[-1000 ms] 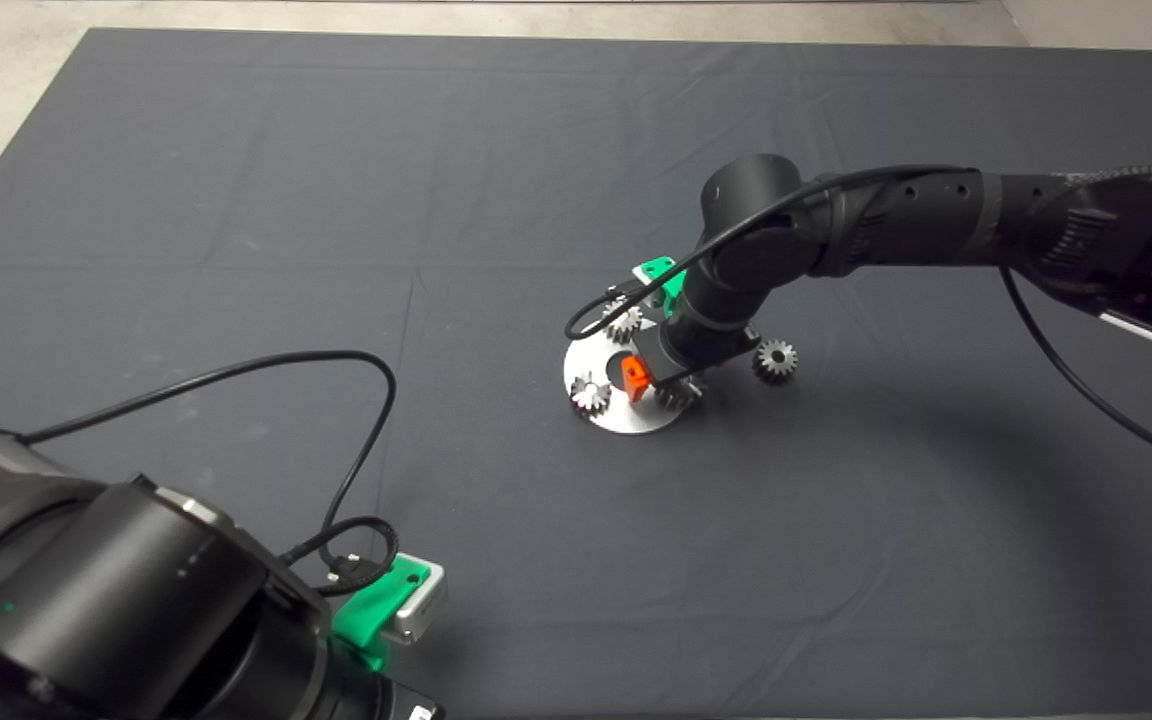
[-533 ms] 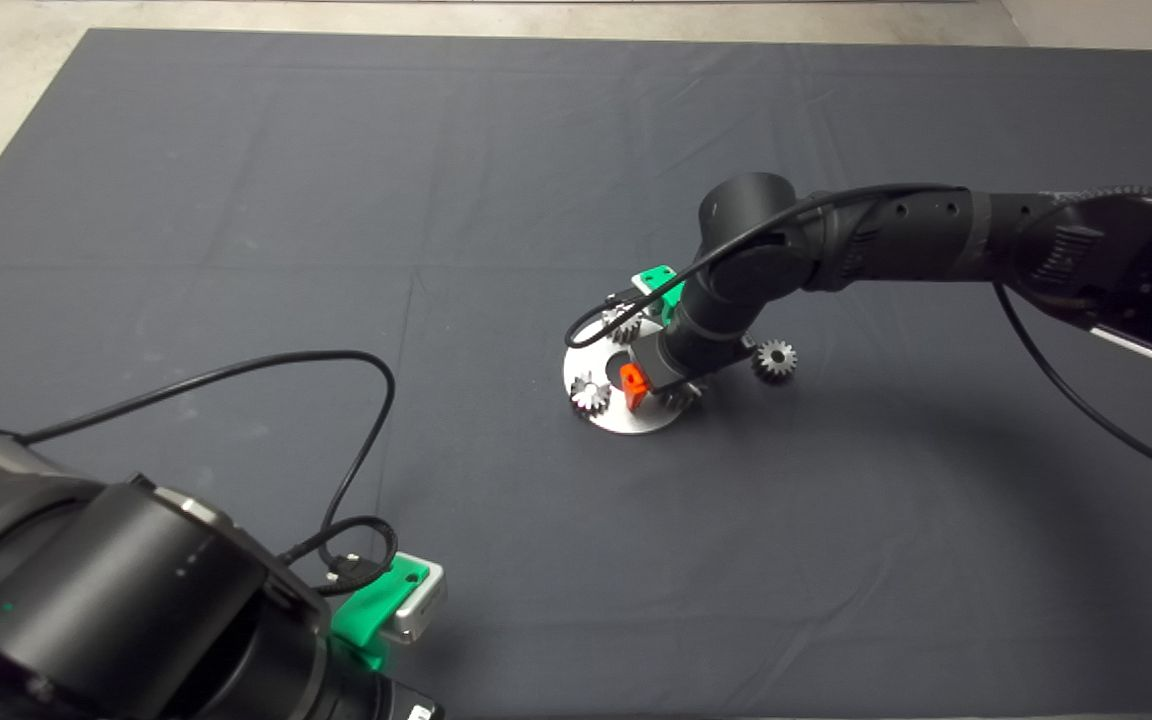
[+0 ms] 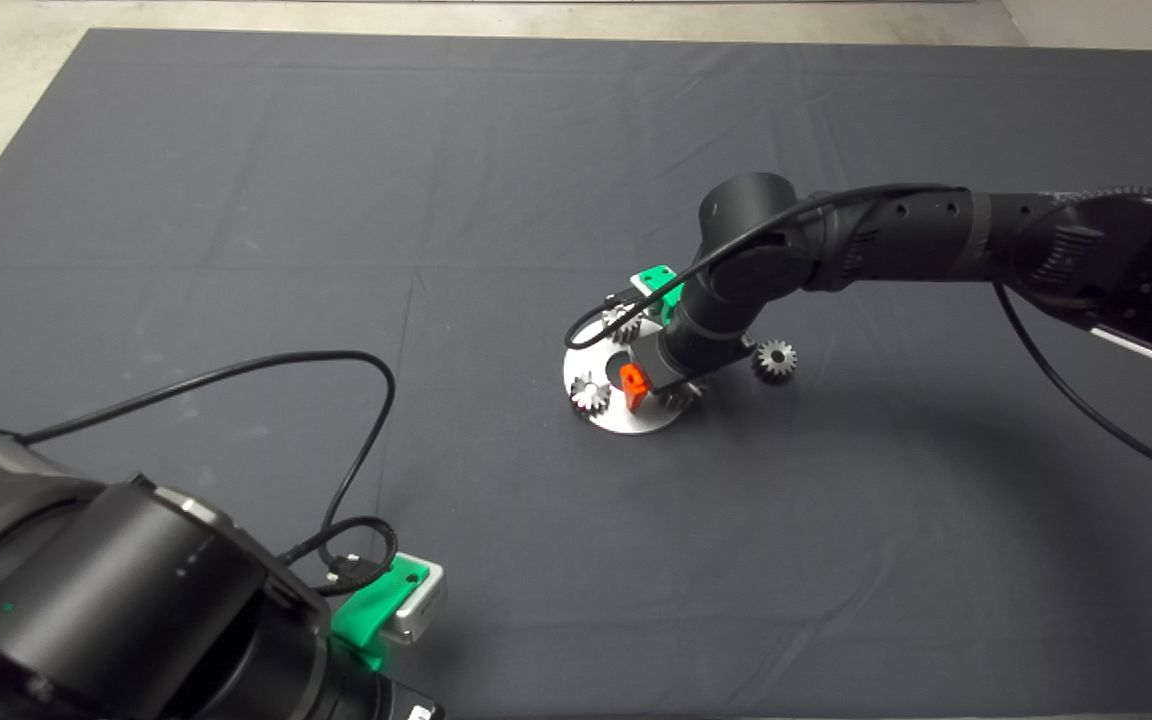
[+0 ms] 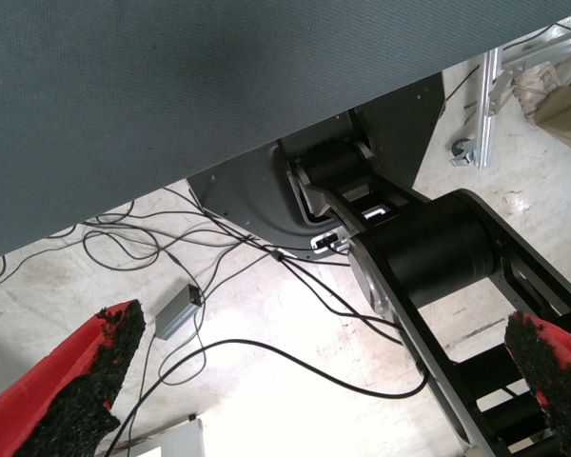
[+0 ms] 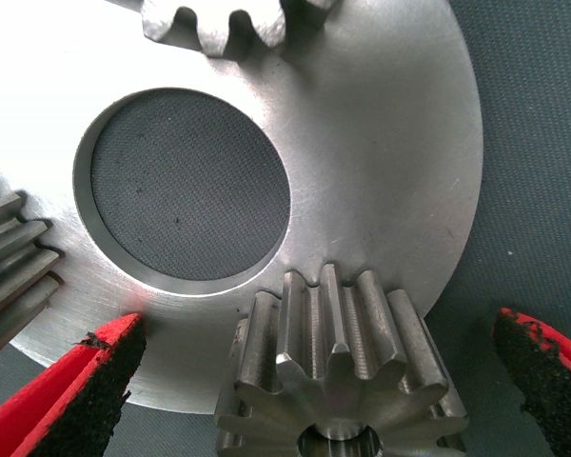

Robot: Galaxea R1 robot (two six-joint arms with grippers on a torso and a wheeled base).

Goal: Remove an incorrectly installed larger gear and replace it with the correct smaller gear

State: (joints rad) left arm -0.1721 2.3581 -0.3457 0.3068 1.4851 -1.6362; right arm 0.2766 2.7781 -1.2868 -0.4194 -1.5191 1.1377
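A round silver plate [image 3: 626, 418] with a centre hole lies mid-mat and carries three silver gears. My right gripper [image 3: 658, 386] hangs low over its right side, open. In the right wrist view the larger gear [image 5: 338, 367], shiny and long-toothed, stands on the plate [image 5: 381, 143] between the gripper's [image 5: 314, 328] spread fingers [image 5: 81, 395], and neither pad touches it. In the head view the gripper mostly hides this gear [image 3: 681, 398]. The smaller gear [image 3: 775, 360], dark grey, lies on the mat just right of the plate. My left gripper [image 3: 388, 603] is parked at the lower left, open.
Two small bright-silver gears [image 3: 591, 392] [image 3: 624, 322] sit on the plate's left and far sides. A black cable [image 3: 366, 400] loops over the mat near the left arm. The left wrist view shows the floor, cables and the robot's base [image 4: 428, 257].
The right arm sank a little toward the plate during the first half second, then held still. The left arm and the gears have not moved.
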